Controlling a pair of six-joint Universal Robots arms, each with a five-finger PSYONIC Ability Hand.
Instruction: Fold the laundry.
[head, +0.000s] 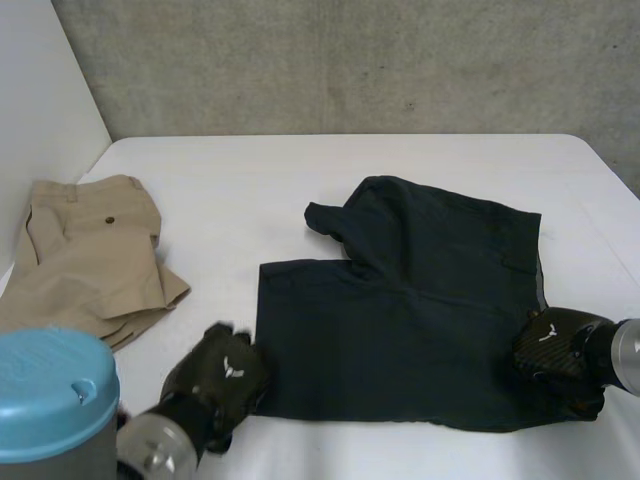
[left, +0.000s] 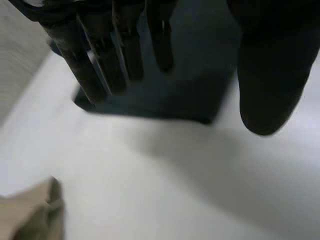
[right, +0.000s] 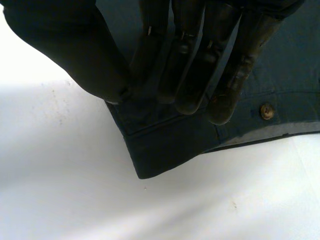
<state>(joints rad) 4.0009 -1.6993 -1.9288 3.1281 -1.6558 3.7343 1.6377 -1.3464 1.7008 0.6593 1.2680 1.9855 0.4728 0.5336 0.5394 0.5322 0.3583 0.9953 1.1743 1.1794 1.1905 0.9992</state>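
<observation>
Dark navy shorts (head: 420, 300) lie flat on the white table (head: 240, 180), one leg folded over toward the back. My left hand (head: 222, 378) hovers at the near-left hem corner. In the left wrist view its fingers (left: 95, 65) are straight and spread from the thumb above that corner (left: 165, 100), holding nothing. My right hand (head: 553, 343) is at the near-right waistband corner. In the right wrist view its thumb and fingers (right: 190, 65) pinch the waistband edge of the shorts (right: 165, 145), close to a button (right: 267, 111).
Folded khaki shorts (head: 90, 260) lie at the table's left side, near a white side wall (head: 40, 100); a bit of them (left: 35, 215) lies beyond my left fingertips. A grey wall stands behind the table's far edge.
</observation>
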